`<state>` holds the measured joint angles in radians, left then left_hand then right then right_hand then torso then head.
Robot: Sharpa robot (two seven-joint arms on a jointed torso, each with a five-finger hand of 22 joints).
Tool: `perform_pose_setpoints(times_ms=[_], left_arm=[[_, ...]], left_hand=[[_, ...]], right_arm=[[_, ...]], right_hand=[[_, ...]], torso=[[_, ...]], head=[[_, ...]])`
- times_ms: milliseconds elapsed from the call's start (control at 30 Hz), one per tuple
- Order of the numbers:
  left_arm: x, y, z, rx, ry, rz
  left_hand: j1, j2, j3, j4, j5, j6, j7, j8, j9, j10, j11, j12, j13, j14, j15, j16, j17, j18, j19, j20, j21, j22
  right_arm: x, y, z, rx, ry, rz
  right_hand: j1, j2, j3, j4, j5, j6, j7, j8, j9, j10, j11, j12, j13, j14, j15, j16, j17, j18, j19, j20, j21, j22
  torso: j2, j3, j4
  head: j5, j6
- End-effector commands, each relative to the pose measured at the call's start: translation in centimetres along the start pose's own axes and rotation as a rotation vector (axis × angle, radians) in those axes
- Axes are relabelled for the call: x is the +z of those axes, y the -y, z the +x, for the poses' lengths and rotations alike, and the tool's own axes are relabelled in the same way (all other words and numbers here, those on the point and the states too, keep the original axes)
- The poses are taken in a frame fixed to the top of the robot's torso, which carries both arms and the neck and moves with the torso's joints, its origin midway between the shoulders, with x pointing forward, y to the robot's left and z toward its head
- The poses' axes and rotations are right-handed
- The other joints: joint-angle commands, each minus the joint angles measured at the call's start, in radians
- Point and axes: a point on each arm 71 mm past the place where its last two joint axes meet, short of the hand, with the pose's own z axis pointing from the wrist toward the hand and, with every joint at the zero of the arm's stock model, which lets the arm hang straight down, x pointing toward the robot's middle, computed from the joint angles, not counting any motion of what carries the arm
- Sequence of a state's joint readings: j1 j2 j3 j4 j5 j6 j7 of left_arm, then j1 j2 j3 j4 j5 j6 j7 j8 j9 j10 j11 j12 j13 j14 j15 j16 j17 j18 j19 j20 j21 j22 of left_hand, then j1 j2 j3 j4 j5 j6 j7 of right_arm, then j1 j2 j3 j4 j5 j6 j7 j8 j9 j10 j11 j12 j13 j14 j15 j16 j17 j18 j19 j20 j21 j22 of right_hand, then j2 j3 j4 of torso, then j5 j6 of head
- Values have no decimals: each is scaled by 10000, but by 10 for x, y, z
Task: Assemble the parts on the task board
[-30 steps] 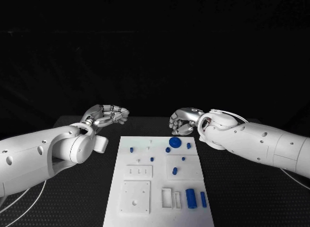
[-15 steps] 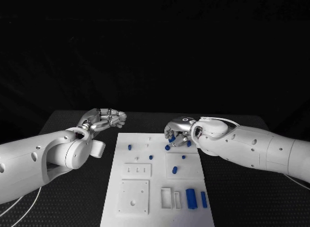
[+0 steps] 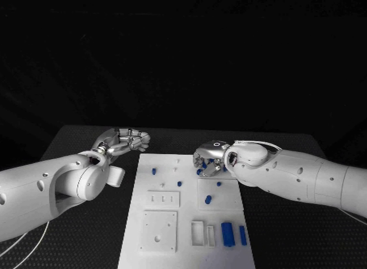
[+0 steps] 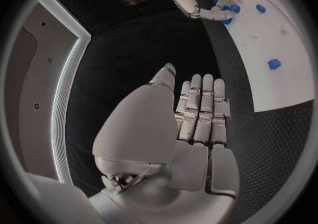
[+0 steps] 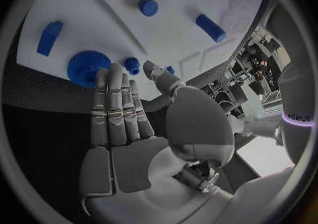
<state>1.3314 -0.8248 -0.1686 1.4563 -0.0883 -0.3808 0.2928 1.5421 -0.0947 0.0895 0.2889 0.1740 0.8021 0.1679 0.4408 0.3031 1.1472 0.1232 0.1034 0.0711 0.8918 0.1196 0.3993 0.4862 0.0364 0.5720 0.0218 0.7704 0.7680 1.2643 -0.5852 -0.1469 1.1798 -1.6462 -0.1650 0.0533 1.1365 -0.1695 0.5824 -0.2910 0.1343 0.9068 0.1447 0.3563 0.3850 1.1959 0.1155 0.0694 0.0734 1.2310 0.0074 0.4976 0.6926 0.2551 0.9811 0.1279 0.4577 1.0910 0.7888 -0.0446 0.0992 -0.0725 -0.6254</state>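
task board [image 3: 187, 216] sits mid-table, small blue parts scattered across it | right hand [image 3: 209, 159] hangs over the board's far right corner, fingers spread right above the blue gear [image 5: 88, 68], holding nothing | left hand [image 3: 122, 139] off the board's far left corner, fingers curled in, empty

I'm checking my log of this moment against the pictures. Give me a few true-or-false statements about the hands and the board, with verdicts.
1. The right hand is over the far end of the task board. True.
2. The left hand holds a blue part. False: it holds nothing and is off the board.
3. A blue gear lies by the right hand's fingertips. True.
4. The board lies on a white table. False: the table is black.
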Motion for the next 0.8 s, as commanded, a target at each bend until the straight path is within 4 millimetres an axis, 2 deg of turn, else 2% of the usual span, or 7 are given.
perform_pose_setpoints(times_ms=[33, 333, 567, 800], left_arm=[[0, 2, 4, -102, -233, 125], [-1, 2, 4, -117, -254, 120], [-1, 2, 4, -120, -265, 113], [-1, 2, 4, -131, -310, 87]], left_hand=[[-21, 10, -62, 4, 21, 49, 51, -51, -17, 56, 46, -45, -12, 13, 47, -37, 6, 112, 68, 13, -45, 3], [-26, 11, -77, 4, 21, 45, 59, -62, -22, 55, 52, -58, -14, 12, 50, -44, 6, 113, 68, 15, -49, 4], [-29, 9, -87, 3, 21, 44, 62, -69, -25, 54, 54, -67, -15, 10, 52, -49, 6, 114, 66, 18, -52, 4], [-38, 8, -102, 5, 19, 36, 71, -82, -31, 49, 62, -83, -17, 7, 59, -58, 6, 115, 65, 22, -56, 6]], right_arm=[[1, 0, 5, -404, -295, 27], [0, 2, 9, -744, -336, 138], [2, -4, 11, -798, -382, -9], [3, -6, 17, -969, -558, -10]], right_hand=[[87, 8, -5, 12, -90, 101, 5, 44, 20, 132, -5, 55, 25, 107, -4, 40, 78, 67, 83, -23, 69, 34], [196, 34, 176, 16, -255, 252, -9, 68, 35, 314, -66, 71, 64, 213, -58, 53, 323, 67, 173, -68, 132, 129], [229, 59, 406, 28, -418, 369, -24, 79, 44, 439, -102, 75, 92, 280, -92, 50, 491, 67, 244, -91, 176, 197], [82, 154, 960, 72, -820, 754, -152, 170, 123, 885, -258, 153, 247, 495, -236, 278, 897, 67, 515, -224, 426, 453]], torso=[[87, -14, 4], [193, -19, 27], [239, -19, -2], [266, -21, 13]], head=[[-12, 11], [-23, 30], [3, 37], [2, 12]])
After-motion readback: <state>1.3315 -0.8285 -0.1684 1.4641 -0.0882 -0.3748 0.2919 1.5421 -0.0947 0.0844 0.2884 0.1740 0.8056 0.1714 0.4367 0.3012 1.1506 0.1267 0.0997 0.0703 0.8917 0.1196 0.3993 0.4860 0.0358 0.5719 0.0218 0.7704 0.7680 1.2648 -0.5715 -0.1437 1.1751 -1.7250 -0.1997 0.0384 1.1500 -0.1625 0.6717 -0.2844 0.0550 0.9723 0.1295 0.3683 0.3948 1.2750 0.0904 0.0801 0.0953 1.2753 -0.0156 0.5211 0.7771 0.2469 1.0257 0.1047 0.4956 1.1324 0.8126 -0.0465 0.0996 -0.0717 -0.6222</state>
